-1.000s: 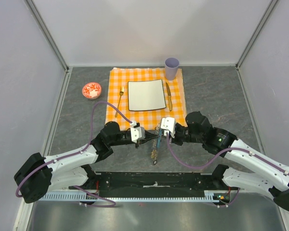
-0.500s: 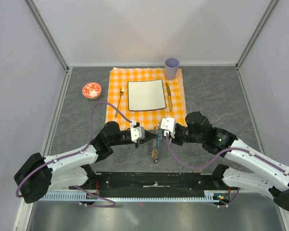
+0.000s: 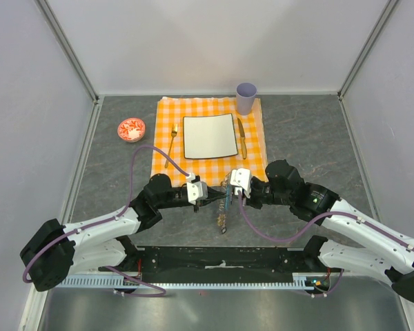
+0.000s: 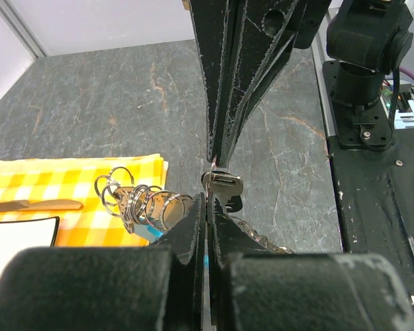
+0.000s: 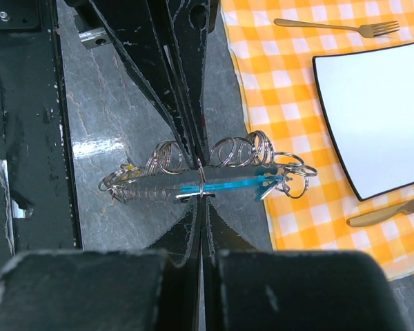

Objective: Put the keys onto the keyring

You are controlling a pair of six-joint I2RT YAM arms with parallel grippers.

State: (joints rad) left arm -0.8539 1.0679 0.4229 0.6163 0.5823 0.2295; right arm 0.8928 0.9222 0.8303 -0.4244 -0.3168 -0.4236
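Keyring point(image 3: 227, 198) hangs over the table point(image 3: 110, 172), barely shifted in the last second (chain end point(image 3: 223, 224) swung slightly); threading appears stalled. Left gripper point(image 4: 205, 201) pinched shut, apparently on one of the keys point(image 4: 224, 186); right gripper point(image 5: 201, 201) clamped on the keyring's wire. Cloth point(image 3: 207, 167) edge just beyond; open room either side.
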